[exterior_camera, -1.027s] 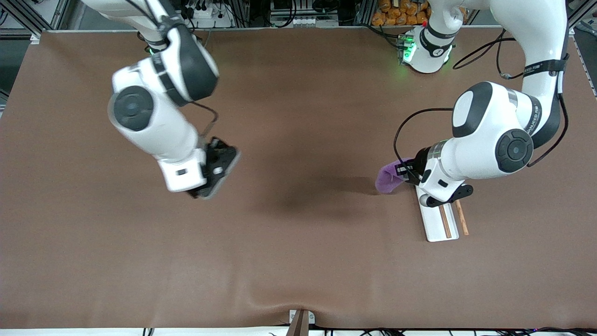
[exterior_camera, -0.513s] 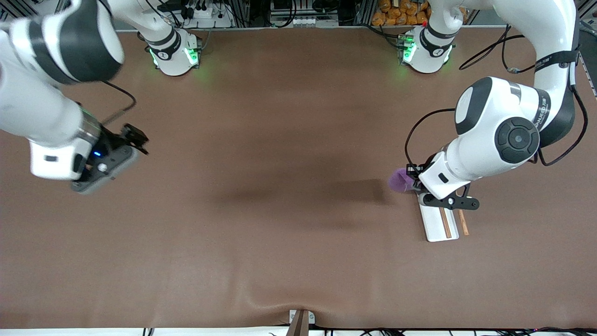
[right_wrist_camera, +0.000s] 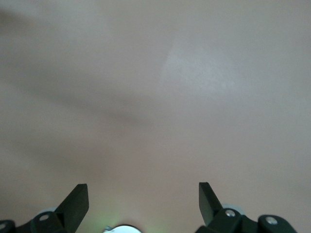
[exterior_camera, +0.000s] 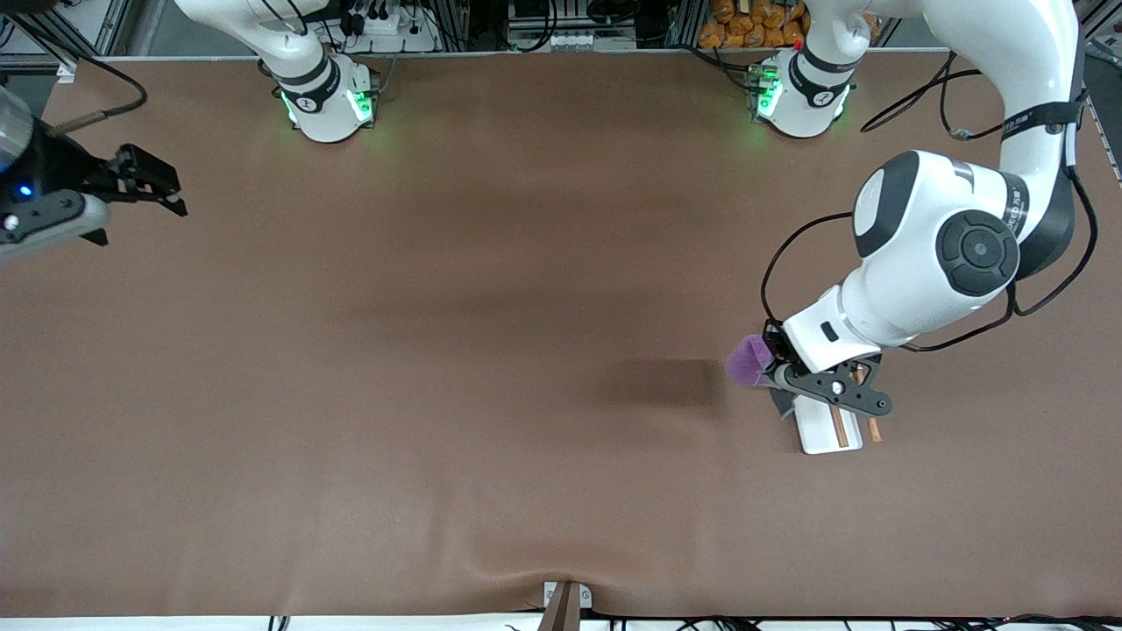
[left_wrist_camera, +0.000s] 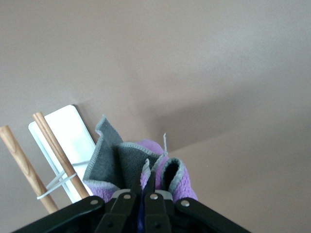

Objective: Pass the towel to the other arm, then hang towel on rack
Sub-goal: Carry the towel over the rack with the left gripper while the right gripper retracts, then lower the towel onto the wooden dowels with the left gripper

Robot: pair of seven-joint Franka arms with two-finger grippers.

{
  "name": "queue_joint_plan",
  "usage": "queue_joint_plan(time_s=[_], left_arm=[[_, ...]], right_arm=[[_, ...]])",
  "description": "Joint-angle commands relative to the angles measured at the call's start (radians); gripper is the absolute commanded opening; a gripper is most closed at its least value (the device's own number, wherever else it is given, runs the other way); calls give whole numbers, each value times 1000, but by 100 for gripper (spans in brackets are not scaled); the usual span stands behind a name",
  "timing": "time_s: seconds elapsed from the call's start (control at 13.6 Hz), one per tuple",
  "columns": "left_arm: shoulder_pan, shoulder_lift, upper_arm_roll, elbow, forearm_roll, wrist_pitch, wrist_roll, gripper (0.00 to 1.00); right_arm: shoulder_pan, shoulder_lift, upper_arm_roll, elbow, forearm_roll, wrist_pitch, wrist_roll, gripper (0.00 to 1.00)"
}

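Observation:
My left gripper (exterior_camera: 771, 372) is shut on the towel (exterior_camera: 748, 360), a bunched purple cloth with a dark grey underside, and holds it over the end of the rack (exterior_camera: 820, 431) farther from the front camera. In the left wrist view the fingertips (left_wrist_camera: 147, 177) pinch a fold of the towel (left_wrist_camera: 121, 162), whose grey side hangs beside the rack's white base (left_wrist_camera: 73, 131) and a wooden rod (left_wrist_camera: 54, 145). My right gripper (exterior_camera: 158, 187) is open and empty, up over the table's edge at the right arm's end; the right wrist view (right_wrist_camera: 143, 191) shows bare table and a bit of something white and round at its bottom edge.
The brown table mat (exterior_camera: 526, 350) spreads between the arms. The arm bases (exterior_camera: 326, 101) (exterior_camera: 799, 96) stand along the table's edge farthest from the front camera. A small bracket (exterior_camera: 565, 600) sits at the edge nearest that camera.
My right arm has swung away from the table's middle to its own end. My left gripper has carried the towel a little nearer to the front camera, over the rack's end.

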Motion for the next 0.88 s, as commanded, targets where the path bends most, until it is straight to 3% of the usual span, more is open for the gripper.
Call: queue_joint_plan(time_s=[0.0, 0.22, 0.44, 0.59, 0.81], left_arm=[[2, 18, -2, -1, 14, 29, 31, 0], [40, 27, -2, -8, 9, 28, 84, 0], [95, 26, -2, -41, 9, 21, 181, 0], [123, 27, -5, -53, 8, 20, 277, 0], [163, 26, -7, -81, 8, 18, 373, 0]], right_arm=[[-54, -88, 48, -91, -19, 9, 103, 100], [-52, -90, 36, -88, -43, -5, 234, 100], [-62, -90, 13, -77, -77, -5, 236, 100], [-78, -87, -19, -77, -60, 7, 231, 100], [-105, -84, -21, -77, -57, 10, 240, 100]])
